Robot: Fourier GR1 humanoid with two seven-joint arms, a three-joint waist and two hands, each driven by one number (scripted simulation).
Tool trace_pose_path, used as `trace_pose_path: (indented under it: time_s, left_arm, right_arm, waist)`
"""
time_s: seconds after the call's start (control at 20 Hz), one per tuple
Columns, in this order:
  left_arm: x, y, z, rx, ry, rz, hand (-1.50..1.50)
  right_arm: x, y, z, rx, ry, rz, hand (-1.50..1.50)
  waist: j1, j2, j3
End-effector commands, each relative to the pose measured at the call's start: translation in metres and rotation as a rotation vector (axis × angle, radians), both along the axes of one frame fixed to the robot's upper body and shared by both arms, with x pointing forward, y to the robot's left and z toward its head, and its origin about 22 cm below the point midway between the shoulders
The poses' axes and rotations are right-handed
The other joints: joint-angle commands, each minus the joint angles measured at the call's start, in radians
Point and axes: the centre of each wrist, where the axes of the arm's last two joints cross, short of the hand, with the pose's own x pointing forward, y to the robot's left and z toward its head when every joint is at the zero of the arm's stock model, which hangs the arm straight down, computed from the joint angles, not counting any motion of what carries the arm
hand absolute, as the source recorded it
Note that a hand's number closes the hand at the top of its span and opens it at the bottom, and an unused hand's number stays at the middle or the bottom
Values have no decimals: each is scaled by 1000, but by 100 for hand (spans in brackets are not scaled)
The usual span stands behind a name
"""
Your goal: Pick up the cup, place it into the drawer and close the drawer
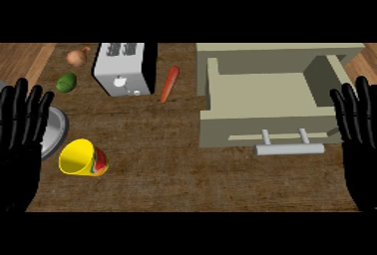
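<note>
Left hand [22,124] and right hand [357,119]: both open, fingers up, holding nothing.
Yellow ceramic cup [83,158] stands upright on brown wooden desk [177,174]; beige box drawer [265,99] stands open.

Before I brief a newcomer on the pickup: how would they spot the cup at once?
Start at the toaster near the counter's back edge and look toward the front left. The cup stands upright beside a grey plate, near the left robot hand. It alone is bright yellow.

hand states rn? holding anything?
Left hand: open, fingers up at the view's left edge, holding nothing.
Right hand: open, fingers up at the right edge, holding nothing.
</note>
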Motion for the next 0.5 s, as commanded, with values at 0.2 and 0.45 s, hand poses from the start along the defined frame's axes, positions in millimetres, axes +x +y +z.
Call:
trace_pose_path:
  time_s: [0.2, 0.45]
  left_arm:
    - [4, 25, 8, 22, -42, -585, -150]
    - [11, 84, -33, -140, 224, -661, -150]
  right_arm:
    - [1, -3, -1, -12, -15, 22, -150]
    - [10, -2, -9, -72, 132, 110, -150]
  waist:
    - [29, 5, -7]
    - [36, 14, -6]
